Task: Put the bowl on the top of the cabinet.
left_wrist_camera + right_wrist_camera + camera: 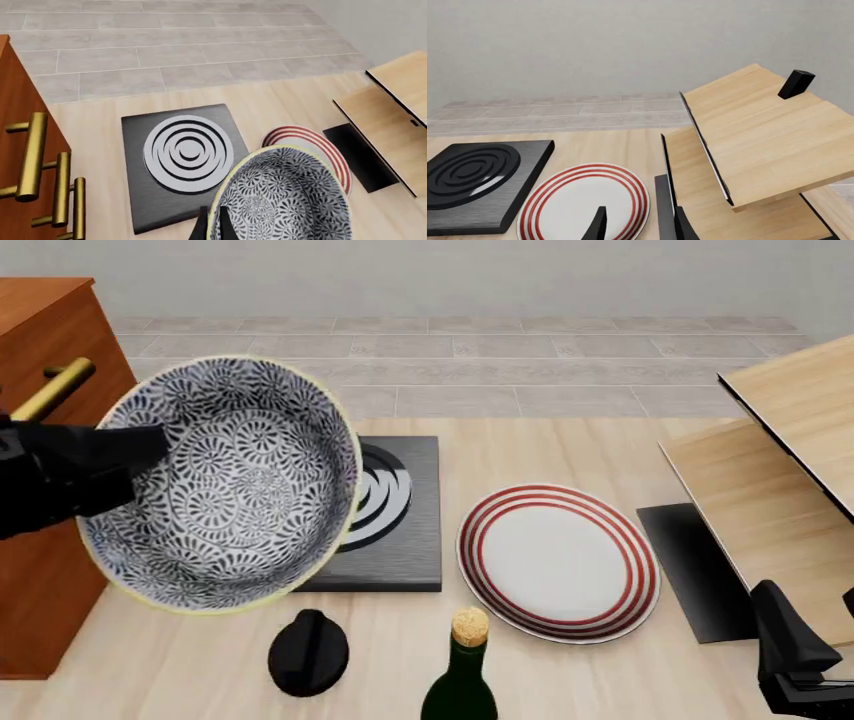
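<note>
Left hand (pixel 127 455) clenched on the bowl (pixel 227 480), gripping its pale rim at the side nearest the cabinet (pixel 40 330). Bowl lifted clear of the desk (pixel 561 450), tipped so that its blue-and-white inside faced the front camera. Hung in front of the cabinet's drawer face, below the level of the cabinet top and not resting on it. Partly covered the black hob (pixel 394 505) behind it in the front view. In the left wrist view, fingertips (pixel 223 225) seen astride the bowl rim, one on each side, with the patterned bowl (pixel 283 197) filling the near part of the picture and the brass handles (pixel 30 155) of the cabinet close beside.

Red-ringed plate (pixel 558 562) flat on the desk, just beside the hob and well apart from the bowl. Dark bottle (pixel 462 680) with a cork stopper upright at the near edge, a black knob-like object (pixel 308 652) next to it. Pale wooden shelf unit (pixel 787 440) at the far right, tilted boards over a dark base.

Right hand (pixel 637 225) released, fingers spread and holding nothing, low at the near right corner of the desk. Pointed over the plate (pixel 584 205) toward the edge of the shelf unit (pixel 760 135), touching neither. Well apart from the bowl.
</note>
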`<state>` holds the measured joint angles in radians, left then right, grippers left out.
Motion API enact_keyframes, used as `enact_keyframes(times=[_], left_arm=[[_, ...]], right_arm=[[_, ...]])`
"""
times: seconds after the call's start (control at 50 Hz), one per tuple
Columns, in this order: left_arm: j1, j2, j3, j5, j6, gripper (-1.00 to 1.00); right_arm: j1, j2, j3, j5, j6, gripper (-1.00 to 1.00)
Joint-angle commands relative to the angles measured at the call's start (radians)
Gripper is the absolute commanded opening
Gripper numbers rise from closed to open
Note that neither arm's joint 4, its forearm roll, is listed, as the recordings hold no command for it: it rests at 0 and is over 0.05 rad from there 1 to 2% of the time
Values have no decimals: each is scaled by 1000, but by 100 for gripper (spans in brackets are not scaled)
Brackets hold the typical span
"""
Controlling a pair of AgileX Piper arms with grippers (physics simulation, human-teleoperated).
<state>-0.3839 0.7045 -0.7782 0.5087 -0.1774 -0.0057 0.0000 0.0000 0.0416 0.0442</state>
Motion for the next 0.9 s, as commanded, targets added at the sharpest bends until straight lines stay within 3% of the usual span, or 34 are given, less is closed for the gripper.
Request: enact_keyframes(times=[0.02, 0.24, 0.28, 0.4, 0.42, 0.68, 0.82, 0.86, 0.9], left_arm=[[-20, 91, -55, -87, -13, -100], [-43, 179, -79, -167, -16, -100], [-50, 200, -125, -150, -30, -100], [-70, 254, -132, -201, -74, -100], [-79, 261, -125, -220, -116, -100], [-78, 355, -145, -283, -152, -100], [-68, 374, -133, -311, -235, -100], [-82, 379, -148, -300, -201, -100], [-78, 393, -145, -301, -220, -100]], right_arm=[[0, 0, 0, 0, 0, 100], [0, 0, 0, 0, 0, 100], [0, 0, 0, 0, 0, 100], [0, 0, 0, 0, 0, 100], [0, 0, 0, 0, 0, 100], [0, 0, 0, 0, 0, 100], [0, 0, 0, 0, 0, 100], [0, 0, 0, 0, 0, 100], [0, 0, 0, 0, 0, 100]])
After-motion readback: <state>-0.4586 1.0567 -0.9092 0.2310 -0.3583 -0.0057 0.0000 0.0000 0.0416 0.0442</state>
